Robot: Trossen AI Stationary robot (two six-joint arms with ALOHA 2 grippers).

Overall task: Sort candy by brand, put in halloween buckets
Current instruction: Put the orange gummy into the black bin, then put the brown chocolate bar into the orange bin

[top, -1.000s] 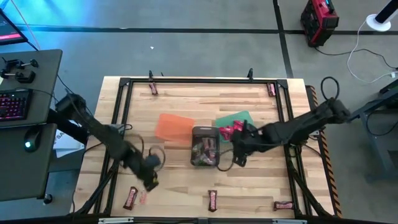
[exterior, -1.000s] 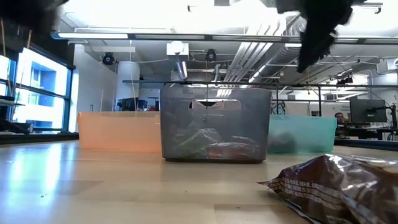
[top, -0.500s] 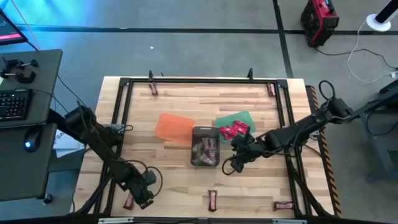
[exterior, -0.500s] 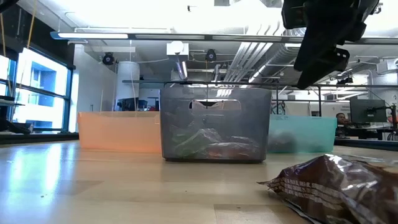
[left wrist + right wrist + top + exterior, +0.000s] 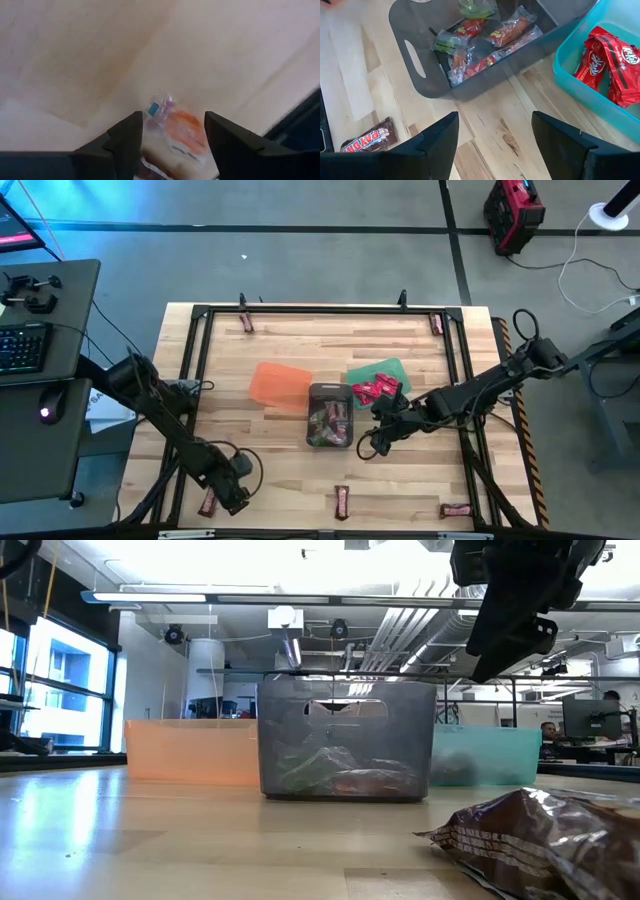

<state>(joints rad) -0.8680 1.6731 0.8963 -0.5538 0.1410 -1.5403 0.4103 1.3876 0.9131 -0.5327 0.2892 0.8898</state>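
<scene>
My left gripper (image 5: 228, 498) is open and low over the table's near left corner. Its fingers stand on either side of a small clear-wrapped pink-orange candy (image 5: 179, 131) that lies on the wood; whether they touch it, I cannot tell. A brown bar (image 5: 208, 502) lies just beside it. My right gripper (image 5: 373, 444) is open and empty, above the table by the near right corner of the dark grey bucket (image 5: 329, 416). That bucket holds several wrapped sweets (image 5: 485, 37). The green bucket (image 5: 377, 382) holds red wrappers (image 5: 607, 55). The orange bucket (image 5: 277, 383) stands to the left.
Brown bars lie at the near edge (image 5: 342, 500) (image 5: 456, 509) and in the far corners (image 5: 247, 322) (image 5: 436, 323). A black frame (image 5: 320, 310) borders the table. A PayDay bar (image 5: 367, 140) lies on the wood near my right gripper. Bare wood lies between the buckets and the near edge.
My left gripper has gone toward the table's near edge and down, ending over the small candy at the near left corner. My right gripper has drawn back a little from the green bucket toward the near edge.
</scene>
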